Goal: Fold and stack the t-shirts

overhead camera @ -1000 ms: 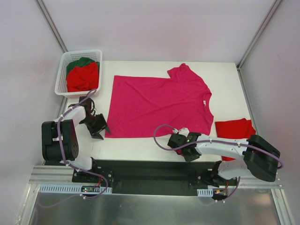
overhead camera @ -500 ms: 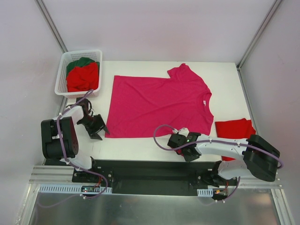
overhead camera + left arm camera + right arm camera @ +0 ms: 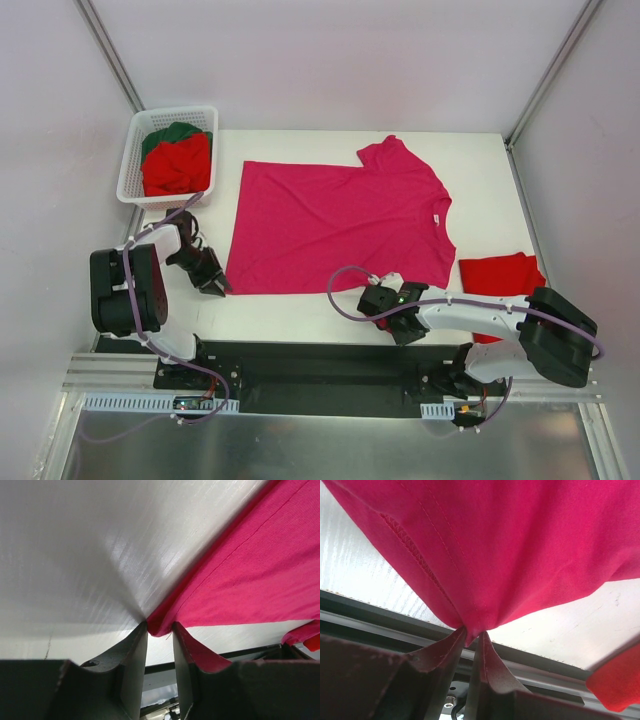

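Note:
A magenta-pink t-shirt lies spread flat across the white table, collar to the right. At its near left corner, my left gripper has that corner bunched between its fingertips; the left wrist view shows the gripper narrow on the shirt's corner. My right gripper is shut on the near hem further right; in the right wrist view the gripper pinches the shirt's cloth into a peak. A folded red t-shirt lies at the right edge.
A white lattice basket stands at the back left, holding a crumpled red t-shirt and a dark green one. The black mounting rail runs along the near table edge. Grey walls enclose the table.
My left gripper has lowered slightly onto the magenta shirt's near left corner and its jaws have narrowed around it. The right arm has not moved.

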`<state>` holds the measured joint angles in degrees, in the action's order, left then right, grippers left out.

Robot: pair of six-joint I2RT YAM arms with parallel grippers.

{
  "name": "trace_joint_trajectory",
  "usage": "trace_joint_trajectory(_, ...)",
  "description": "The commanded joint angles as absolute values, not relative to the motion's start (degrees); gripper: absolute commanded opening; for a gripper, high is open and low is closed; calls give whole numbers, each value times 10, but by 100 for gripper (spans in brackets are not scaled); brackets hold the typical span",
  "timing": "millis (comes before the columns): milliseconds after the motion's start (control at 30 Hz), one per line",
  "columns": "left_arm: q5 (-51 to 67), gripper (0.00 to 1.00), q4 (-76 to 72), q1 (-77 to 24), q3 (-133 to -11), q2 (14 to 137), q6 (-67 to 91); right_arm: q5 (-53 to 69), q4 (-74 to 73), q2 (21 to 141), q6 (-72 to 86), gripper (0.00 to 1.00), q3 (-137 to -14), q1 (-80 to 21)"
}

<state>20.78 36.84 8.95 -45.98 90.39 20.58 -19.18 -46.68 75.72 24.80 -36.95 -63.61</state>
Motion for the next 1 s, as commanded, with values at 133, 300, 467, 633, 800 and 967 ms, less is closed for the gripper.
trace_joint_trajectory(133, 196, 18, 352, 84, -460, 929, 192, -198, -470, 761, 248, 15, -388, -636)
trace_joint_trajectory(300, 199, 0, 353, 83, -459, 928, 191, -198, -470, 761, 247, 1, -388, -636)
trace_joint_trajectory(467, 199, 0, 352, 84, -459, 922, 191, -197, -471, 760, 247, 1, -387, -635)
trace_joint_trajectory(633, 202, 0, 351, 84, -458, 904, 192, -200, -480, 752, 251, 1, -386, -635)
trace_joint_trajectory(800, 211, 0, 351, 84, -457, 868, 194, -206, -510, 718, 251, 1, -395, -635)
trace_joint_trajectory(967, 221, 0, 356, 84, -459, 839, 198, -195, -552, 683, 261, 1, -424, -638)
